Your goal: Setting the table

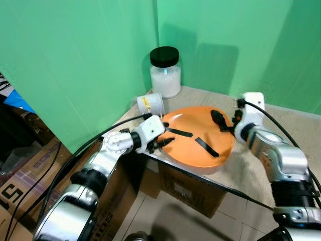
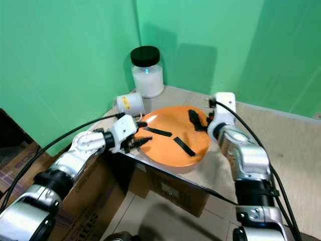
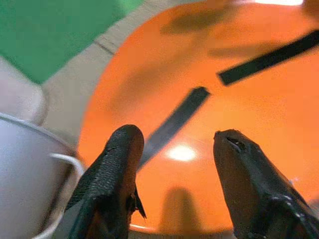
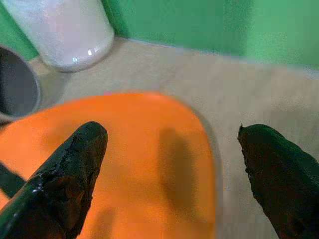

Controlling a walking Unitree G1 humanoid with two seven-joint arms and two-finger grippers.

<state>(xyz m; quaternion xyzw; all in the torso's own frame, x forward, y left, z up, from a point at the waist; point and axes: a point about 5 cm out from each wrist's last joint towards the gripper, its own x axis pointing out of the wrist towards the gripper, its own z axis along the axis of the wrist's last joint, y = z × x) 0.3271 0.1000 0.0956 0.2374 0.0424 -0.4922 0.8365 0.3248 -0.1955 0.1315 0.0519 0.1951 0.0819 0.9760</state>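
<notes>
An orange plate point(image 1: 198, 133) lies on the table point(image 1: 291, 125) near its front left edge, with two flat black strips point(image 1: 205, 146) on its surface. My left gripper point(image 1: 165, 134) is at the plate's left rim, open, both fingers above the edge; in the left wrist view its fingers point(image 3: 117, 159) frame the plate point(image 3: 199, 74). At the plate's far right rim my right gripper point(image 1: 220, 120) stands open over the plate point(image 4: 134, 164). Neither gripper holds anything.
A white cup point(image 1: 150, 104) lies on its side just left of the plate. Behind it, in the corner of the green walls, stands a jar point(image 1: 165, 73) with a black lid. Cardboard boxes point(image 1: 190, 191) sit under and left of the table.
</notes>
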